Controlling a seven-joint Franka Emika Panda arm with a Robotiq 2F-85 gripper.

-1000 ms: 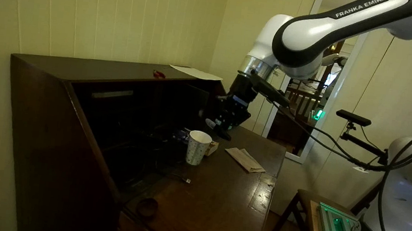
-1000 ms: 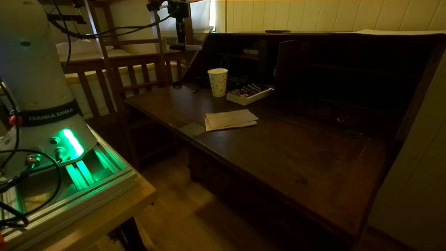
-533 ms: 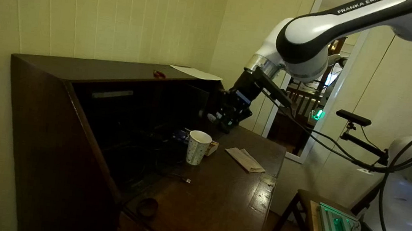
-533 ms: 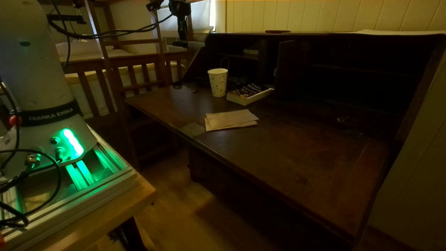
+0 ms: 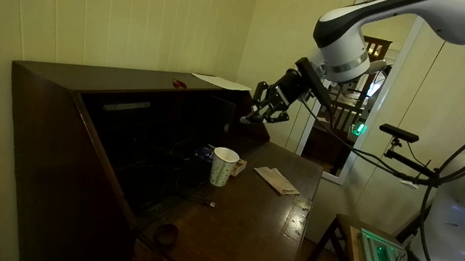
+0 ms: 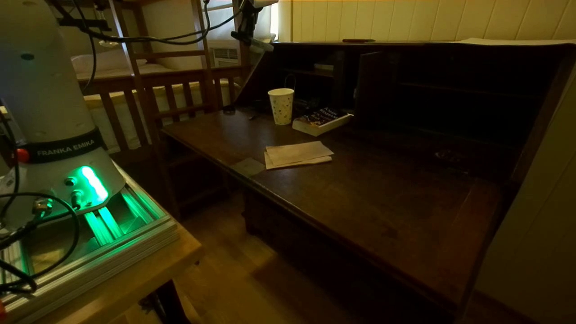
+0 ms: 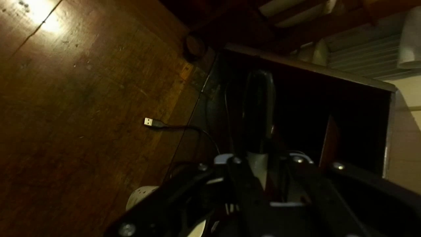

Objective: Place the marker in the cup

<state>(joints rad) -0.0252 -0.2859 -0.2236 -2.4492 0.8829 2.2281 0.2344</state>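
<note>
On a dark wooden desk [image 5: 247, 236] in an exterior view, a tapered, speckled white cup [image 5: 221, 170] stood upright, left of a paperback [image 5: 239, 168]. Farther right and higher, the jointed black gripper [image 5: 258, 115] pinched a round-capped marker [image 7: 258, 113]. Rightmost lay folded tan paper [image 5: 277, 181].

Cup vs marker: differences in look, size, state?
The cup is pale with scattered specks; the marker shows a dark end and a pale barrel.
The cup is wider; the marker is slim.
The cup stands upright on the desk; the marker is held in the gripper, above the desk.
Both show some pale surface.
</note>
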